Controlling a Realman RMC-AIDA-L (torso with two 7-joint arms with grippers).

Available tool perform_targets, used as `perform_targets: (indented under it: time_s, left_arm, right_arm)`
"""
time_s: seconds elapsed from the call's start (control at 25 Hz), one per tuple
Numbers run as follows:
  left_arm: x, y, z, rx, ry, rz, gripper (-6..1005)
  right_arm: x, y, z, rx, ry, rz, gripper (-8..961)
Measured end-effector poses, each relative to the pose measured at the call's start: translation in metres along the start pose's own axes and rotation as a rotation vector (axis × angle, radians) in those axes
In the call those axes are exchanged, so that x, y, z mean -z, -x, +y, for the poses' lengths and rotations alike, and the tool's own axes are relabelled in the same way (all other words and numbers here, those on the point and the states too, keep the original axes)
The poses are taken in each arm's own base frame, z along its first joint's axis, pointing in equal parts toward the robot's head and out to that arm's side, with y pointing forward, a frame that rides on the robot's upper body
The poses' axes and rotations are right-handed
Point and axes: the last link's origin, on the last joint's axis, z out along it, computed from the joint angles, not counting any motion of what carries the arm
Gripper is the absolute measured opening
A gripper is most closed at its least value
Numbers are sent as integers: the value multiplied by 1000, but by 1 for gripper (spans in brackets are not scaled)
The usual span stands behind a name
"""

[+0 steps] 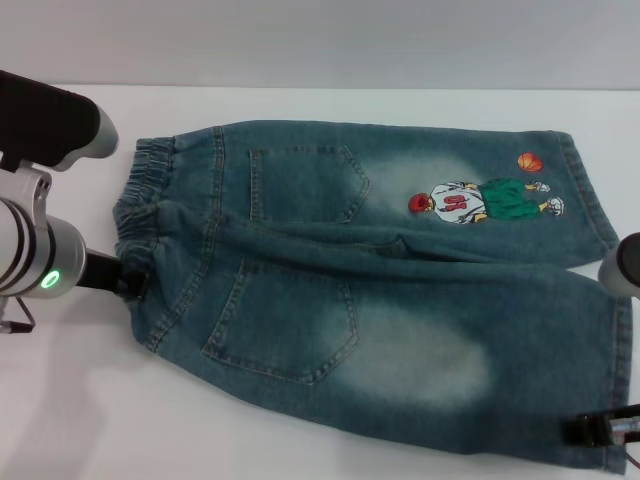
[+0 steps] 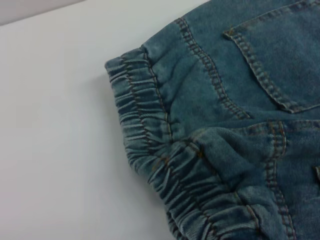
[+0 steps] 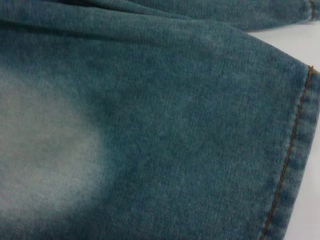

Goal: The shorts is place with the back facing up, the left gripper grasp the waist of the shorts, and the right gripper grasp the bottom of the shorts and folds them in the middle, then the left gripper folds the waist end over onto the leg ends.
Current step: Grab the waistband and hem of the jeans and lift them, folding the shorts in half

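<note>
My left gripper pinches the ruffled elastic waist of the faded blue denim shorts; right gripper finger state I cannot tell, so I should lift both ends evenly.

faded blue denim shorts, pale patches, orange ball print
</note>
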Motion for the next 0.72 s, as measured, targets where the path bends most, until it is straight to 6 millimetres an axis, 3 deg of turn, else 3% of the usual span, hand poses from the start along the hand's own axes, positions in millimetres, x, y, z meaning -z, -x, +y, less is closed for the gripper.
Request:
perform_targets:
  time_s: [0.52, 0.72]
  left_arm:
    - [-1, 0, 0, 0, 3, -1, 213]
    - [-1, -1, 1, -1, 4, 2, 212]
  right_arm:
    - [2, 4, 5, 64, 28, -20, 493]
    - [3, 8, 9, 87, 42, -34, 293]
